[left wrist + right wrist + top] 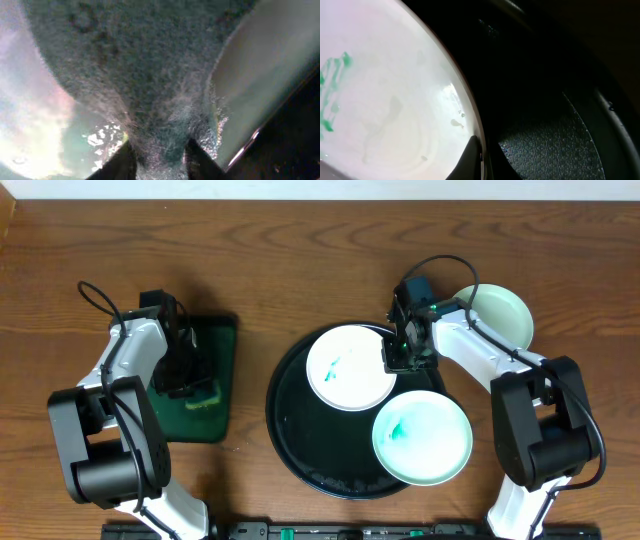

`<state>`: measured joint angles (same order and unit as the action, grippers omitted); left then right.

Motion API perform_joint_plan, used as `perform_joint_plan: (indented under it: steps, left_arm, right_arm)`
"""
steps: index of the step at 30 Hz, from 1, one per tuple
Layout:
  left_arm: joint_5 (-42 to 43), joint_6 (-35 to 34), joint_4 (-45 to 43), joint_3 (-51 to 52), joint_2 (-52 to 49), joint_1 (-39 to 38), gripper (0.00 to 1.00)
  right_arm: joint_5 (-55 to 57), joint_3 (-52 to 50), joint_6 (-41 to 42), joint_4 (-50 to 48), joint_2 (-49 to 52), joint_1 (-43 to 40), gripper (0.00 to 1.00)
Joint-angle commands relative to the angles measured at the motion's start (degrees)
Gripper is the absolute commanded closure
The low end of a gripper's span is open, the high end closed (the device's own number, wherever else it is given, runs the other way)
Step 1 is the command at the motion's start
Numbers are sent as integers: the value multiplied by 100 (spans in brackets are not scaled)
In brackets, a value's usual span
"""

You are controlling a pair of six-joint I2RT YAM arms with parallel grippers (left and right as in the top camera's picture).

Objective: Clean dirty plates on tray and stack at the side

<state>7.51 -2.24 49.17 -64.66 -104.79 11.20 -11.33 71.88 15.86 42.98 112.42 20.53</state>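
Two white plates lie on the round black tray. The back one has a small teal smear, and the front right one has a larger teal smear. A third plate with no visible smear sits on the table behind the tray's right side. My right gripper is shut on the right rim of the back plate; in the right wrist view its fingers pinch the rim over the tray. My left gripper is closing on a dark green sponge, which sits between its fingers.
A smaller rectangular dark-green tray lies at the left, under the left gripper, and the sponge rests on it. Bare wooden table surrounds both trays.
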Motion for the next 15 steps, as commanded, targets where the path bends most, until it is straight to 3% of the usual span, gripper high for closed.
perform_joint_plan:
  steps: [1,4,11,13,14,15]
  left_arm:
    - [-90,-35,-63,-170,-96,7,89]
    - [-87,-68,-17,-258,-83,7,93]
    - [-92,-85,162,-404,149,7,90]
    - [-92,-107,197,-404,162,9,39]
    - [-94,-105,216,-404,162,9,22]
    - [-94,-103,214,-404,160,9,21]
  right_arm:
    - [50,-247,-136,105,114,181,99]
    - [48,-247,-136,98,114,181,99]
    - [33,-247,-136,105,114,181,99]
    - [33,-247,-138,118,114,181,99]
    - [33,-247,-138,120,114,181,99]
    - [31,-247,-160,120,114,181,99]
